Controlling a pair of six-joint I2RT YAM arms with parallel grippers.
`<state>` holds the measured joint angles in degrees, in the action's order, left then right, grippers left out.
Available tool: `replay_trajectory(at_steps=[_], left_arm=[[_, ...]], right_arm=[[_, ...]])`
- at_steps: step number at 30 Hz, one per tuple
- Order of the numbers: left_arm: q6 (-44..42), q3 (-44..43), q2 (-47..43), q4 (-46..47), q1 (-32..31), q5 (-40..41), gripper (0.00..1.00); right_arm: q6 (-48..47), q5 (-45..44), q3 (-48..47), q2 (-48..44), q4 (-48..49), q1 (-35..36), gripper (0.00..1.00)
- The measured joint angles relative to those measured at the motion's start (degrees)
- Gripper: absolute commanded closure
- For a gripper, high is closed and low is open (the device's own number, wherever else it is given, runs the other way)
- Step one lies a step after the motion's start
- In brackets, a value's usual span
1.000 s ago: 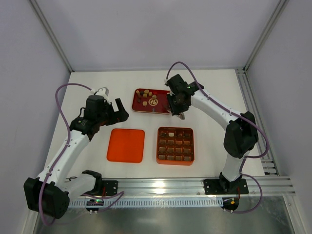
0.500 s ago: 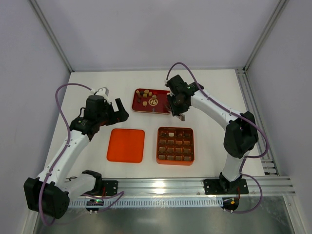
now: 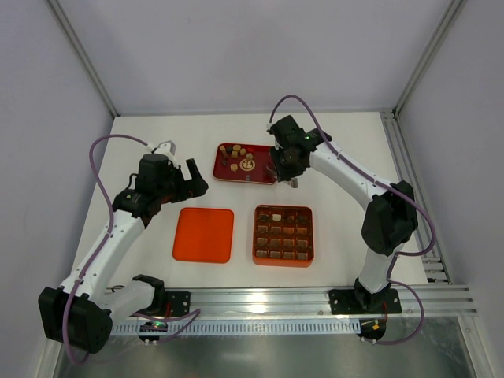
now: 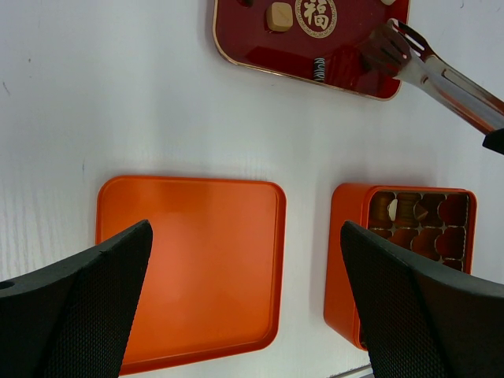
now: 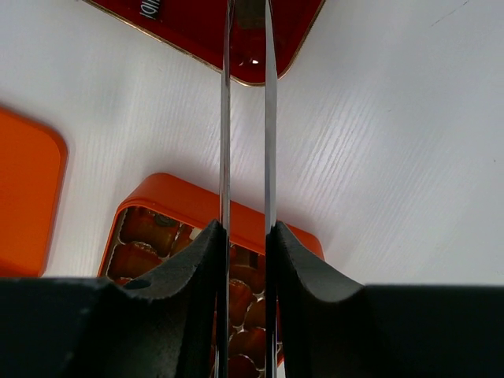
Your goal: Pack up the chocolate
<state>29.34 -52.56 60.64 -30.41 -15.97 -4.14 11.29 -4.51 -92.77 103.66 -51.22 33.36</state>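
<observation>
chocolate (image 4: 278, 16): loose pieces on the red tray (image 4: 260, 55), others in cells of the orange box (image 4: 346, 236)
handling: judged light, small, smooth and easily marked; best nipped gently across opposite sides
right end effector (image 5: 246, 233): pinching the tweezers (image 4: 449, 79), whose tips are over the tray; cannot tell if they hold a piece
left end effector (image 3: 194, 178): spread wide, empty
writing: gold 福 (image 4: 316, 13) on the tray

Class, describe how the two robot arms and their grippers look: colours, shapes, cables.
The left arm and right arm have white links with black joints and bases. A purple cable loops along each. The left gripper and right gripper are black; the left fingers are broad, tapered and finely textured.
</observation>
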Motion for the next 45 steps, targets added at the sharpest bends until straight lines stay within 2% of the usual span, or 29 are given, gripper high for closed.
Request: replay_trajectory(at_steps=[10,17,26,37,40,45], left_arm=[[0.0,0.0,0.0,0.0,0.0,0.0,0.00],[0.0,0.0,0.0,0.0,0.0,0.0,0.00],[0.0,0.0,0.0,0.0,0.0,0.0,0.00],[0.0,0.0,0.0,0.0,0.0,0.0,0.00],[0.0,0.0,0.0,0.0,0.0,0.0,0.00],[0.0,0.0,0.0,0.0,0.0,0.0,0.00]], right_arm=[[-0.2,-0.1,-1.5,0.0,-0.2,-0.2,0.67],[-0.2,-0.2,-1.5,0.0,-0.2,-0.2,0.60],[-0.5,-0.9,-4.5,1.0,-0.2,-0.2,0.59],[-0.6,-1.1,-4.8,5.6,-0.2,-0.7,0.60],[-0.6,-1.1,-4.8,5.6,-0.1,-0.7,0.66],[-0.6,-0.9,-4.7,5.6,0.0,-0.7,0.68]])
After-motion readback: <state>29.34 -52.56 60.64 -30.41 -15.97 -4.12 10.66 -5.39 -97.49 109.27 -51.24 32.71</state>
